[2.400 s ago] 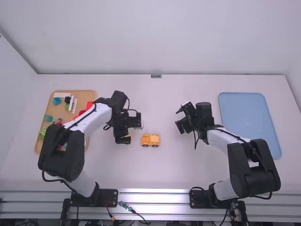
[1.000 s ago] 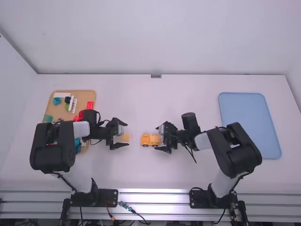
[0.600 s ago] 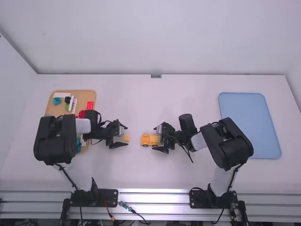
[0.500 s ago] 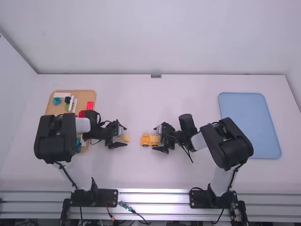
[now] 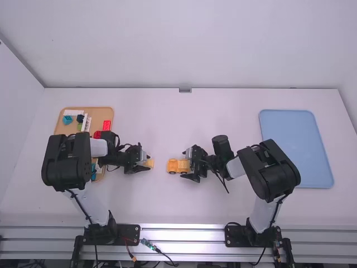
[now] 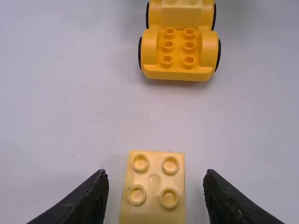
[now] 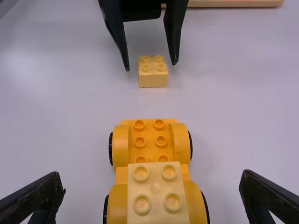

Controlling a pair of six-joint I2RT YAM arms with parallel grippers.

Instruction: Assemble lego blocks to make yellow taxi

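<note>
In the high view, the left claw [image 5: 147, 162] is low over the white worktop [image 5: 167, 206], and the small light yellow block [image 5: 149, 163] is at its fingertips. The yellow car [image 5: 174, 166] lies near this block, on the side toward the right arm. The right claw [image 5: 186, 165] is at the other end of the car. On the left side there is a wooden tray [image 5: 101, 116] with loose pieces, among them a red block [image 5: 106, 125], a teal block [image 5: 67, 120] and a white block [image 5: 73, 113]. The left arm covers a part of this tray. On the right side lies a blue tray [image 5: 295, 148].

In the left wrist view, the left claw [image 6: 156, 175] is open, and one finger is on each side of the light yellow block. A gap is to be seen on both sides, so it has hold of nothing. The block stands upright on the worktop with its four studs up, apart from the car. The nearer half of the car has six bare studs.

In the right wrist view, the right claw [image 7: 152, 174] is wide open and holds nothing; its fingers are on both sides of the car, without touching it. Another light yellow block [image 7: 157, 189] sits on one half of the car. Farther away, the left claw is around the loose block, also not touching.
</note>
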